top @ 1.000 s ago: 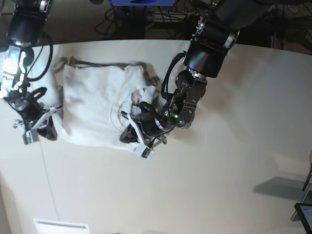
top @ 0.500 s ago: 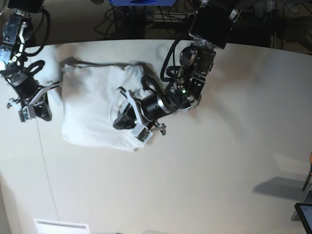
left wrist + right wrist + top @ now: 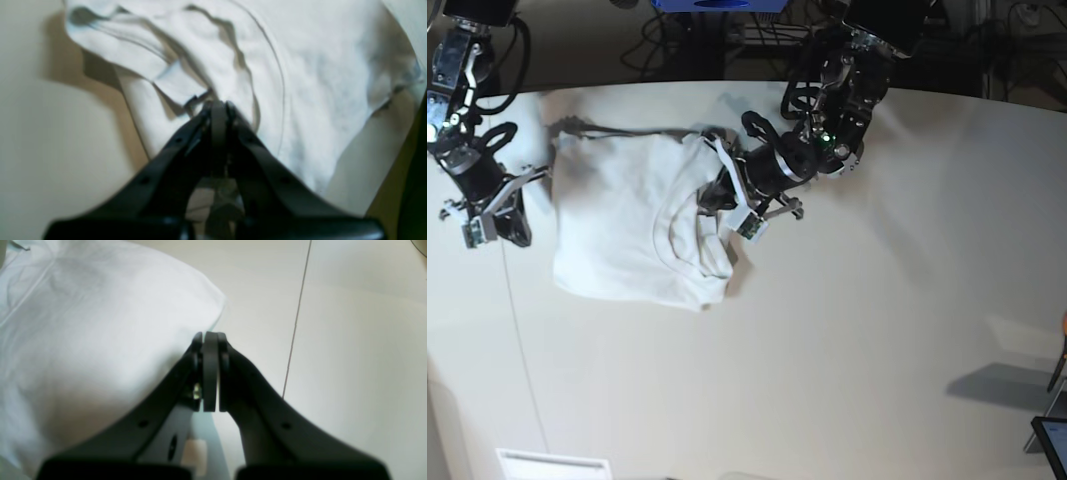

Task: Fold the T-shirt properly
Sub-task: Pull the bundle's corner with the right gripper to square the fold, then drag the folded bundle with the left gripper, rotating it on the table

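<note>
T-shirt (image 3: 632, 230) on tabletop (image 3: 877, 300), between both hands.

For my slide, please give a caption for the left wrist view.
Left claw, shut, at a wrinkled fold of the white T-shirt lying on the off-white tabletop.

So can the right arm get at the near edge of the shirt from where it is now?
Probably yes. The right end effector is shut, right beside the shirt's edge, with only bare table around it; it would need to open first.
</note>
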You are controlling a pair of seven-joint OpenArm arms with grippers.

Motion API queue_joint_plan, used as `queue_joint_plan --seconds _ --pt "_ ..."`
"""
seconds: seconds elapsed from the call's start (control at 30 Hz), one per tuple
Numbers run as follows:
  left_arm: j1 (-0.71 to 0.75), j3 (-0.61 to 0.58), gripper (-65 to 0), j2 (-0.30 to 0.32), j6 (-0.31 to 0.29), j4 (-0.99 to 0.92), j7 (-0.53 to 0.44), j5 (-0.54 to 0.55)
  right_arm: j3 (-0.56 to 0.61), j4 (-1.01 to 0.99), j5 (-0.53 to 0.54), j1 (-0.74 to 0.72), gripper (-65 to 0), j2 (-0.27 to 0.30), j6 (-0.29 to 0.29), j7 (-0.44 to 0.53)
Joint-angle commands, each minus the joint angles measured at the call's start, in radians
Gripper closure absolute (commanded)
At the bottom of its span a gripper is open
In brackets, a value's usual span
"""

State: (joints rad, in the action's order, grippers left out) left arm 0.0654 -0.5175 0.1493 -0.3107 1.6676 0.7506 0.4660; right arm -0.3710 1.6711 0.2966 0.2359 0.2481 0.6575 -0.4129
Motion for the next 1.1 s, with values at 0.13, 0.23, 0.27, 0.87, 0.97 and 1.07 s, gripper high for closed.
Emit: queue_joint_plan --seconds 0.13,0.23,0.27,0.87,0.97,1.07 --pt "-0.082 0.0 0.0 -0.009 0.0 -0.083 -0.023 0.007 -0.009 0.024 0.017 0.013 0.0 -0.006 0.002 0.027" --pt "-0.115 -0.003 0.0 -0.027 0.0 -0.099 -0.023 0.007 -0.009 0.019 0.017 0.021 0.0 -0.008 0.002 0.027" --pt "-0.129 -0.002 0.0 -0.038 0.0 -0.114 -0.023 0.007 -0.009 0.018 0.017 0.024 0.0 -0.008 0.002 0.027" --pt "-0.519 -0.01 0.0 -0.231 -0.003 -0.757 -0.291 0.007 -0.066 0.019 0.016 0.161 0.0 -0.065 0.002 0.024" --pt "-0.585 -0.01 0.0 -0.276 -0.003 -0.86 -0.36 0.007 -0.062 0.018 0.016 0.173 0.0 -0.074 0.006 0.019" --pt "-0.651 -0.011 0.0 -0.306 -0.003 -0.969 -0.437 0.007 -0.012 0.022 0.016 0.173 0.0 -0.091 0.006 -0.017"
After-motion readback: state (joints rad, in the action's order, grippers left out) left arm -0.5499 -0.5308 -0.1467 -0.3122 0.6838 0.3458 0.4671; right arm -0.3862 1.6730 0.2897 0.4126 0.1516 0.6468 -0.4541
